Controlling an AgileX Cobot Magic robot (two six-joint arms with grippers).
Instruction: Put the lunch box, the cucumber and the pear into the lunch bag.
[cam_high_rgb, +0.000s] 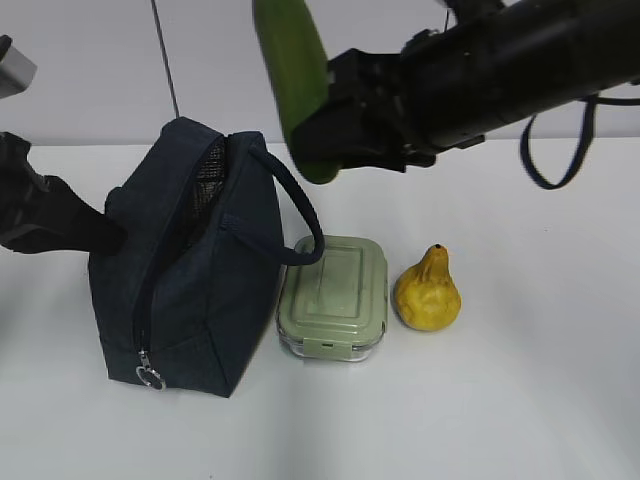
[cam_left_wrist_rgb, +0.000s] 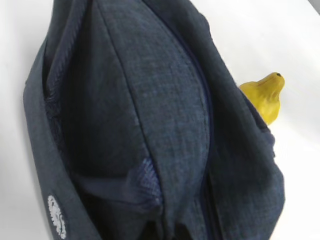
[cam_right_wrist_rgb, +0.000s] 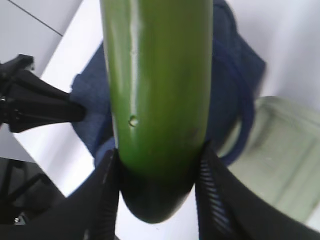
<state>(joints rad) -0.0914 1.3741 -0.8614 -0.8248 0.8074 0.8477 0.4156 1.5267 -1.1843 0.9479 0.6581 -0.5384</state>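
The navy lunch bag (cam_high_rgb: 190, 270) stands at the left with its top zipper open and its handle (cam_high_rgb: 300, 215) drooping to the right. My left gripper (cam_high_rgb: 105, 232) pinches the bag's left side; in the left wrist view the bag's fabric (cam_left_wrist_rgb: 150, 110) fills the frame and hides the fingers. My right gripper (cam_high_rgb: 322, 140) is shut on the lower end of the dark green cucumber (cam_high_rgb: 293, 75) and holds it upright in the air, above and to the right of the bag's opening. It also shows in the right wrist view (cam_right_wrist_rgb: 155, 90). The lunch box (cam_high_rgb: 335, 292) and the pear (cam_high_rgb: 428, 295) lie on the table right of the bag.
The white table (cam_high_rgb: 520, 400) stretches to the front and right. The zipper's metal ring pull (cam_high_rgb: 148, 377) hangs at the bag's front corner. A black cable (cam_high_rgb: 545, 150) loops below the right arm. The pear stands to the right of the lunch box.
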